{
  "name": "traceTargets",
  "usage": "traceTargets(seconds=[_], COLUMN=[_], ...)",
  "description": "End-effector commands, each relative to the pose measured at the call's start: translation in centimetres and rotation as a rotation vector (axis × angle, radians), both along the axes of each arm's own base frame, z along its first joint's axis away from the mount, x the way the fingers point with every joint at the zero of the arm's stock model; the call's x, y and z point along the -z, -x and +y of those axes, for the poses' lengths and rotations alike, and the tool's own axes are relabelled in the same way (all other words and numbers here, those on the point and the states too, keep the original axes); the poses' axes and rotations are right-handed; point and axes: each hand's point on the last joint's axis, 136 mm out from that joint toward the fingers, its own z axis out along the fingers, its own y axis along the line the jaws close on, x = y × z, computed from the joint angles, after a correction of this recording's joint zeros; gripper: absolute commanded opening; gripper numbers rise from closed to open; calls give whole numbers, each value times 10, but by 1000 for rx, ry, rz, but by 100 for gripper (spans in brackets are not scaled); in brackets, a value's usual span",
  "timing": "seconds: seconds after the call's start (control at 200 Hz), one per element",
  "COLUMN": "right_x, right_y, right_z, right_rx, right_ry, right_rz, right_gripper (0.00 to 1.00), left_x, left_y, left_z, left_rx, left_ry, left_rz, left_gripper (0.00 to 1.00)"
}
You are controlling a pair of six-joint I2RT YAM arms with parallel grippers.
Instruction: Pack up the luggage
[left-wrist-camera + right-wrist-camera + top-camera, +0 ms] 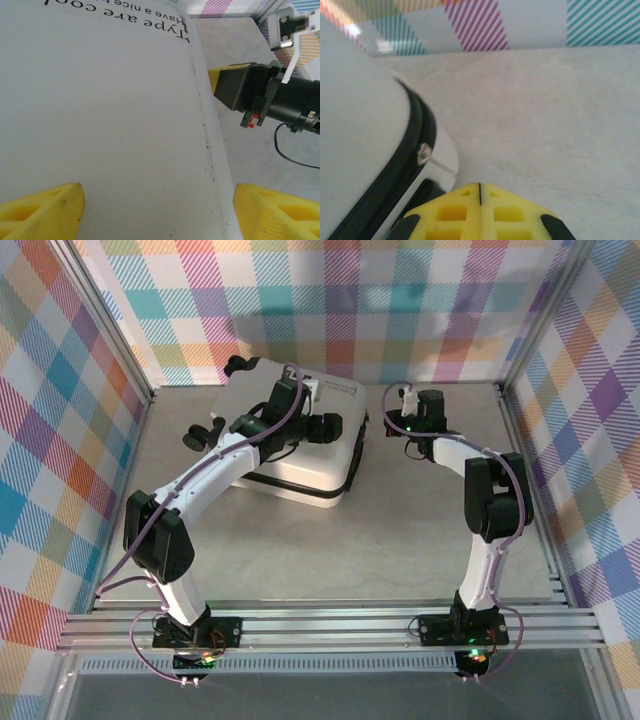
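One luggage (pixel 318 468) lying shut on the desk (pixel 400 540), toward 12 o'clock; closing step probably in hand. Over its shell, left gripper (pixel 158 202) spread wide, holding nothing. At its 3 o'clock edge, right gripper (pixel 480 186) fully closed, empty, just beside the zipper pull (pixel 423 152). Next, likely: catch that pull, press the shell down.
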Motion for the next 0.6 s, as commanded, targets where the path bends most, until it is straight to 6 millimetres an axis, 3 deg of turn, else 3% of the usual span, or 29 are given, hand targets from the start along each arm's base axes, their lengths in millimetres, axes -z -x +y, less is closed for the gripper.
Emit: traceTargets(seconds=[0.0, 0.21, 0.36, 0.52, 0.6], right_x=[5, 0, -19, -56, -61], right_y=[3, -5, -34, -65, -78], right_z=[19, 18, 7, 19, 24], right_rx=[-98, -93, -28, -107, -109], right_ry=[-45, -100, -224, -363, -386], right_rz=[67, 77, 131, 165, 177], right_gripper=[3, 52, 66, 75, 78], left_x=[81, 86, 84, 53, 38], left_y=[49, 56, 61, 64, 67], left_z=[27, 29, 33, 42, 51], left_rx=[-21, -6, -19, -46, -72], left_ry=[-145, -149, -138, -113, -113], left_rz=[333, 349, 341, 269, 235], left_gripper=[78, 77, 77, 78, 79])
